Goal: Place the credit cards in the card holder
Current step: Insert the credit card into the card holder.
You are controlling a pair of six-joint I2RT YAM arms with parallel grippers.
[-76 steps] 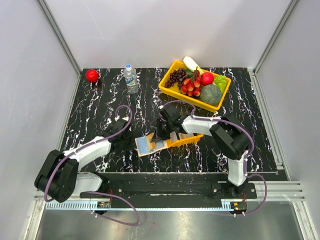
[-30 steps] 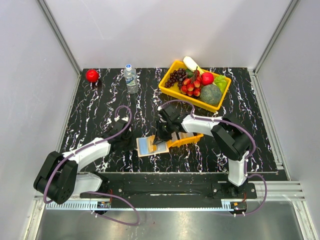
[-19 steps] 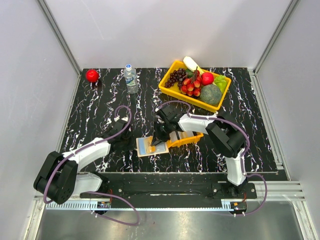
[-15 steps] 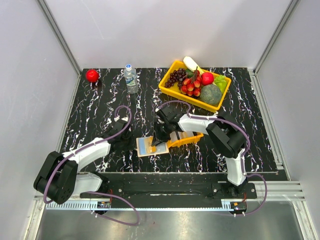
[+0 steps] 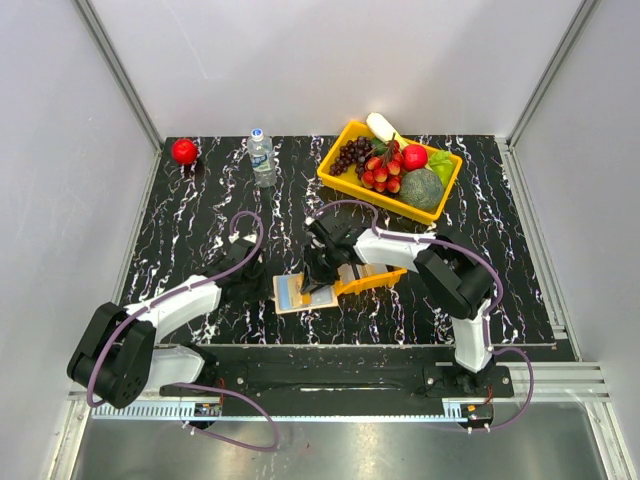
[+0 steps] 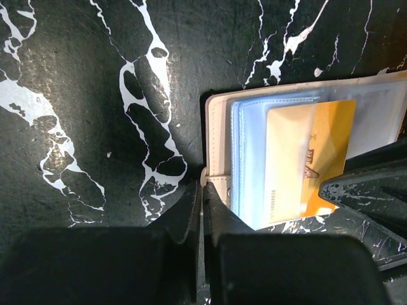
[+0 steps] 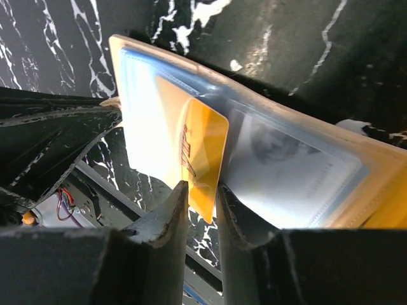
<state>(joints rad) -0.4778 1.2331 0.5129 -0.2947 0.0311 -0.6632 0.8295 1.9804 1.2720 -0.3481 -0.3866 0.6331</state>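
Tabletop (image 5: pixel 200 220): card (image 7: pixel 200 155) (orange) at right gripper (image 7: pixel 202 197)

The card holder (image 5: pixel 298 292) is laid open near the front middle of the table (image 5: pixel 200 220), with a credit card (image 6: pixel 332 146) tucked partway into a sleeve. A small tray (image 5: pixel 372 281) is set just to its right. At the back right, a large tray (image 5: pixel 380 203) is filled with fruit (image 5: pixel 385 170). A bottle (image 5: pixel 262 157) is stood to that tray's left, and a round fruit (image 5: pixel 184 151) is placed further left, at the back corner.
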